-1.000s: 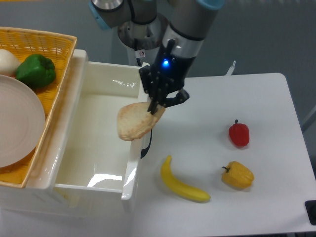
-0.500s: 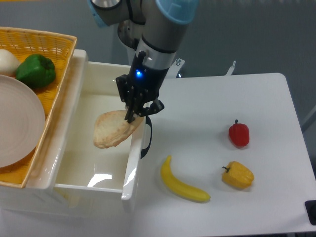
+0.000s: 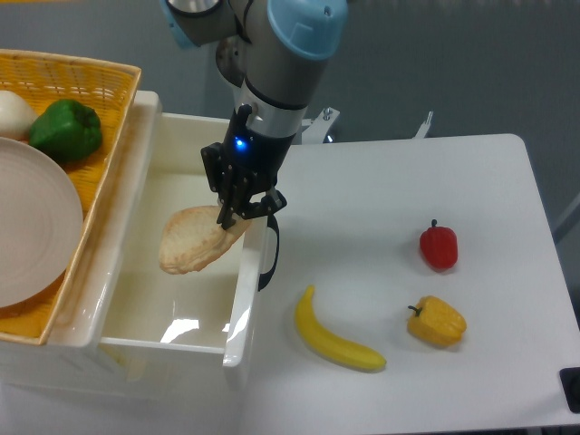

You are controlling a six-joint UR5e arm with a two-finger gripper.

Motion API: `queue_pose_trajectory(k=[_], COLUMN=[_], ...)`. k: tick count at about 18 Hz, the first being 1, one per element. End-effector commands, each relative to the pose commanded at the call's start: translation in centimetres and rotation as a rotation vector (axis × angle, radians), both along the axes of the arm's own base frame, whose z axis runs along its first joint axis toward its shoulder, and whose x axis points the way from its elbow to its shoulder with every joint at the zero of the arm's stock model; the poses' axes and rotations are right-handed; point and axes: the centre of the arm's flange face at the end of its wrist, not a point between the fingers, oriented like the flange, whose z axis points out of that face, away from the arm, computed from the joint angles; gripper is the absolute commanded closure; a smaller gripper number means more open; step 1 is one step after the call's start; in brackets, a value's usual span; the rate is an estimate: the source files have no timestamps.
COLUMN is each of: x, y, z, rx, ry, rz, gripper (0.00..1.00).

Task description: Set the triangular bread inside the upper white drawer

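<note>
The triangular bread (image 3: 192, 239), a flat tan slice, hangs tilted over the inside of the upper white drawer (image 3: 163, 299), above its floor. My gripper (image 3: 237, 214) is shut on the bread's right corner, just left of the drawer's front wall and its dark handle (image 3: 269, 254). The black fingers come down from the arm above, a blue light glowing on the wrist. Most of the slice lies left of the fingers and is in full view.
A yellow woven basket (image 3: 109, 118) at the far left holds a green pepper (image 3: 65, 130), a white item (image 3: 14, 113) and a pale plate (image 3: 32, 227). On the white table lie a banana (image 3: 335, 333), a yellow pepper (image 3: 436, 321) and a red pepper (image 3: 439, 246).
The arm has carried the bread leftward from above the drawer's front wall to over the drawer's inside, and slightly lower. The grip stays closed on it.
</note>
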Motion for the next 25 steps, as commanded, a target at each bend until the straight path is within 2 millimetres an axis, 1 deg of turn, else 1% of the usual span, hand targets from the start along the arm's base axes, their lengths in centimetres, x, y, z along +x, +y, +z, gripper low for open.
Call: queue_pose_trajectory(k=[2,3,5,6,7,8,10,13,17,21,23,25], x=[0.4,0.5,0.6,0.6,0.6,0.6,0.6,0.5,0.4,0.2,-0.3,-1.4], y=[0.1,0.2,0.3,0.3,0.3,0.3,0.3,0.4,0.5,0.3,0.1,-0.8], z=[-0.2,-0.3,-0.4,-0.4,-0.4,-0.5,-0.5,-0.5,-0.5,-0.3,-0.1,0.1], rx=[-0.007,-0.009,-0.009,-0.008,-0.008,-0.008,-0.009,-0.003,0.0,0.006,0.008,0.01], ry=[0.004,0.001,0.0,0.001,0.002,0.002,0.001,0.007,0.009,0.017,0.019,0.021], rz=[-0.008,-0.011,-0.016,-0.016,-0.016,-0.02,-0.02,-0.017,-0.016,-0.002,0.007,0.033], gripper=[1.0,0.96,0.76,0.69,0.61,0.55,0.47,0.28,0.2,0.2,0.2,0.18])
